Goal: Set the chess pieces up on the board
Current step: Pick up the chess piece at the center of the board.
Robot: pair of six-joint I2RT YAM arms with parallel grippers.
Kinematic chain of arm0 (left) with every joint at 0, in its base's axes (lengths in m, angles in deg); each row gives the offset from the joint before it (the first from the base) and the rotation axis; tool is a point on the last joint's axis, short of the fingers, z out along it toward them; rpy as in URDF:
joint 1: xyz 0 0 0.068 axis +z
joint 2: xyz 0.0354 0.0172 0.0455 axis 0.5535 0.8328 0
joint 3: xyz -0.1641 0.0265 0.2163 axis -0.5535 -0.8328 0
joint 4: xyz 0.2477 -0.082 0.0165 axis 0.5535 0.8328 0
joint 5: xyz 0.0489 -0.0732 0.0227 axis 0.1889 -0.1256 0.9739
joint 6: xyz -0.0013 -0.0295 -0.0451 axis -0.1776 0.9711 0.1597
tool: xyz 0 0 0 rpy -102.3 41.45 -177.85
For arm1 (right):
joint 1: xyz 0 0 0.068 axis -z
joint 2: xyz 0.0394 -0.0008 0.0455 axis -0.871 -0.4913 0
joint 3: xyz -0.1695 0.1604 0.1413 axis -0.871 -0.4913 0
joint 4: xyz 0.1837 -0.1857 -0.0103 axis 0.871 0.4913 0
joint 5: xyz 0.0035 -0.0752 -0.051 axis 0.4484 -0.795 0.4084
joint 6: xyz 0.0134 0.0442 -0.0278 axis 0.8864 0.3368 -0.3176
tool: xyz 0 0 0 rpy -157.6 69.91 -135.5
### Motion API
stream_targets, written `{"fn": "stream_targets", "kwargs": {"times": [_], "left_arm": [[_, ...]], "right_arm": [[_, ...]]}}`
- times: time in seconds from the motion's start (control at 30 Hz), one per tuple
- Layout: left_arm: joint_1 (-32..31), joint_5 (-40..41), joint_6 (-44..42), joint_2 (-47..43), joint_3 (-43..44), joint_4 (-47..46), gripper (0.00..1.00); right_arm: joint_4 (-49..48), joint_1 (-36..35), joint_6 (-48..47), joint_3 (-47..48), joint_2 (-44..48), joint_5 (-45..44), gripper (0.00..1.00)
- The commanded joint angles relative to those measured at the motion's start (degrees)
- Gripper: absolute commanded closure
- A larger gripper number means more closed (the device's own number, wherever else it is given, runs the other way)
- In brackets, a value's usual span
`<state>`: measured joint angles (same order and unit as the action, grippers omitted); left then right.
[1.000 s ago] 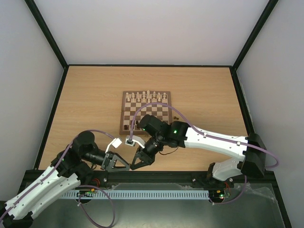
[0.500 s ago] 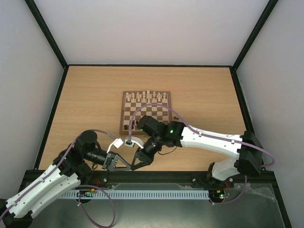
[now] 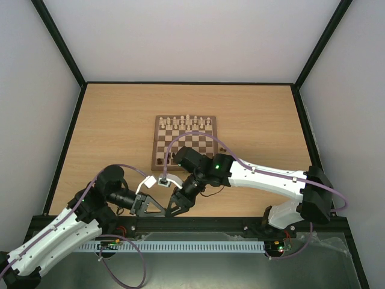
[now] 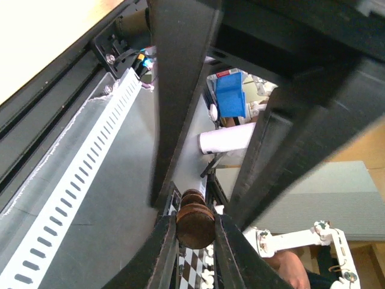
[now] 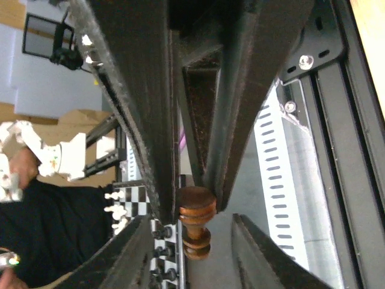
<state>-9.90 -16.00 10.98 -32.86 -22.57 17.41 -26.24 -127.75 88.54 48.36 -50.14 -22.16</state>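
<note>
Chessboard [image 3: 195, 143] lies flat near the middle of a light wooden table [image 3: 108, 132]. Cream chessmen [image 3: 183, 122] stand in 2 rows along its far edge. A few tiny dark chessmen [image 3: 222, 148] lie on the table just beside the board's right edge.

Both arms reach inward, and their grippers meet tip to tip over the table's near edge, in front of the board and apart from it.

The left gripper [image 4: 195, 230] is pressed together on 1 dark brown chessman [image 4: 195, 224], pinching its round base off the table. The right gripper [image 5: 192, 227] is spread: its fingers [image 5: 135, 250] stand on either side of that chessman with a gap on each side. Which kind of piece it is cannot be told.
</note>
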Motion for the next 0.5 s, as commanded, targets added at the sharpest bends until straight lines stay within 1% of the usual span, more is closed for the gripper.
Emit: {"fn": "stream_targets", "kwargs": {"times": [0.0,0.07,0.1,0.13,0.2,0.27,0.37,0.47], "left_arm": [[-0.3,1.6,-0.6,0.8,1.0,0.5,0.98],[-0.3,3.3,-0.6,0.7,1.8,0.6,0.98],[-0.2,4.4,-0.5,0.6,2.3,0.5,0.98],[-0.2,5.9,-0.5,0.5,3.0,0.7,0.98],[-0.3,8.7,0.1,0.4,3.9,-0.5,0.98],[-0.2,13.0,1.3,0.2,4.9,-2.4,0.98],[-0.2,20.6,5.1,-0.4,4.4,-9.8,0.98],[-0.3,25.9,10.1,0.5,1.3,-20.8,0.98]], "right_arm": [[0.2,0.2,1.0,0.1,0.9,-0.9,0.54],[0.2,0.9,1.9,-0.1,2.6,-2.5,0.47],[-0.1,1.4,2.6,-0.4,3.7,-3.2,0.41],[-1.1,2.2,3.6,-1.2,5.2,-3.9,0.38],[-3.1,3.5,6.0,-3.3,8.4,-6.2,0.35],[-6.3,5.3,9.6,-6.3,12.3,-9.6,0.32],[-15.5,8.1,16.5,-14.3,18.7,-14.4,0.3],[-22.9,9.8,22.7,-19.8,24.6,-19.9,0.3]]}}
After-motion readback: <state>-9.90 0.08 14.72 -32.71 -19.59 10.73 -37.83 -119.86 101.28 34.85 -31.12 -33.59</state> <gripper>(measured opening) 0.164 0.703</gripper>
